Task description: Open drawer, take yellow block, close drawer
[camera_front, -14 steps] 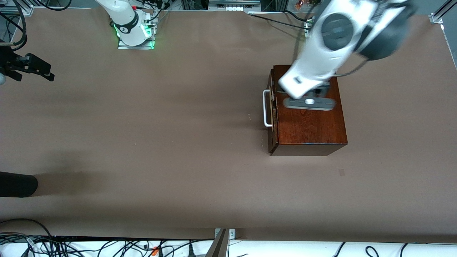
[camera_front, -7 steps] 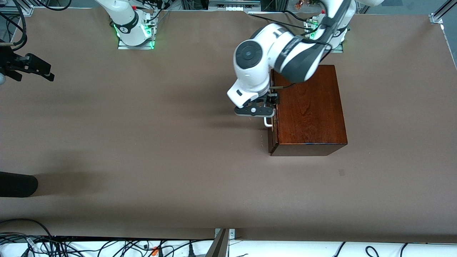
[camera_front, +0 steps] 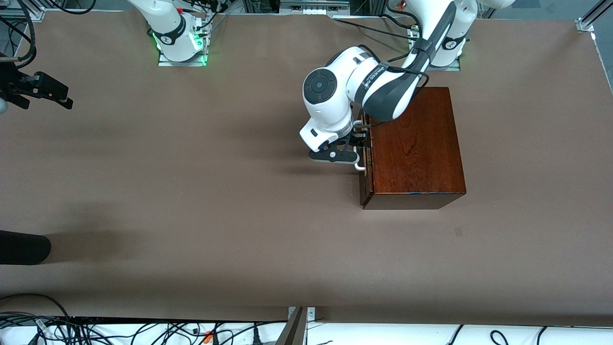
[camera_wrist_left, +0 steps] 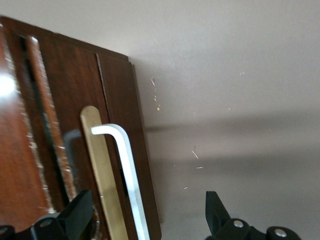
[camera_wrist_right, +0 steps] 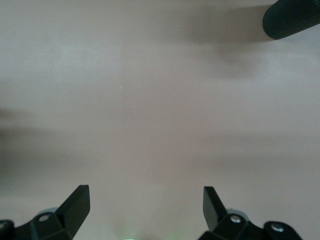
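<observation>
The task is at its very start. The drawer (camera_front: 365,158) of the dark reddish-brown wooden box (camera_front: 414,143) is closed or nearly so, its front lying almost flush with the box, and the yellow block is not visible anywhere, so presumably it sits inside. Opening, taking the block and closing all remain to be done.

The box stands on the bench (camera_front: 191,191) toward the left arm's end, not far from the bench edge where the robot bases stand. Its drawer front faces the right arm's end of the bench.

The left gripper (camera_front: 334,156) is down in front of the drawer, at its white U-shaped bar handle (camera_wrist_left: 127,175). In the left wrist view its fingers (camera_wrist_left: 75,215) stand apart with the handle between them, one finger over the drawer front and the other over the bare bench; the handle is not clamped. My judgement is that the step in hand is lining up for the grasp on the handle.

The right gripper (camera_wrist_right: 145,207) waits with its fingers spread wide over bare bench, at the end of the bench by the right arm, holding nothing.

There is small lettering on the left arm's dark forearm cover, too small to read. No other writing or label shows.
</observation>
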`<state>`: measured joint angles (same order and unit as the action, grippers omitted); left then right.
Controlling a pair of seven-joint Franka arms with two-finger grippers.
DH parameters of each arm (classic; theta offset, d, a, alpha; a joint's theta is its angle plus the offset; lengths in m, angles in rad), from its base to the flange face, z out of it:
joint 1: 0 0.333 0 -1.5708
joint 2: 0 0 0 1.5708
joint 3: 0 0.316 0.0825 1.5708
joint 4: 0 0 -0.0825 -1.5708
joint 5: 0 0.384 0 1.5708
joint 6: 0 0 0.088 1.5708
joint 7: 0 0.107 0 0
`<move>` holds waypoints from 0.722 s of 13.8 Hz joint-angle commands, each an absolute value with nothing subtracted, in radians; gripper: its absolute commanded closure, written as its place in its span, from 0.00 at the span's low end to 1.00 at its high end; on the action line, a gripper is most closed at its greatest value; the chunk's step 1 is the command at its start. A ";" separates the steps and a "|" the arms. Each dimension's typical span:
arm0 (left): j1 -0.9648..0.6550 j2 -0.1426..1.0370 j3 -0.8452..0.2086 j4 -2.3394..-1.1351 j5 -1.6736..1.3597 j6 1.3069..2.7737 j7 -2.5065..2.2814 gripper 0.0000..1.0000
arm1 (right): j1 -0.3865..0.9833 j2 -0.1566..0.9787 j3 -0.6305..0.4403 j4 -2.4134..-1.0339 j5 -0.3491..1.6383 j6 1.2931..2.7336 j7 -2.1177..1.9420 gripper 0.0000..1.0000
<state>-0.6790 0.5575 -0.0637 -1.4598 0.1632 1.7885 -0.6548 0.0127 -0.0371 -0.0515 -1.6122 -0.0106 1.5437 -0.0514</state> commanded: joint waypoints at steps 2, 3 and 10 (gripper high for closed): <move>-0.707 0.560 -0.055 -1.499 0.187 1.796 -0.661 0.00 | -0.003 -0.049 -0.038 -1.614 -0.015 1.542 -0.066 0.00; -0.706 0.560 -0.054 -1.502 0.189 1.798 -0.661 0.00 | -0.003 -0.049 -0.038 -1.614 -0.015 1.542 -0.066 0.00; -0.704 0.572 -0.054 -1.537 0.189 1.845 -0.673 0.00 | -0.003 -0.049 -0.038 -1.614 -0.015 1.542 -0.066 0.00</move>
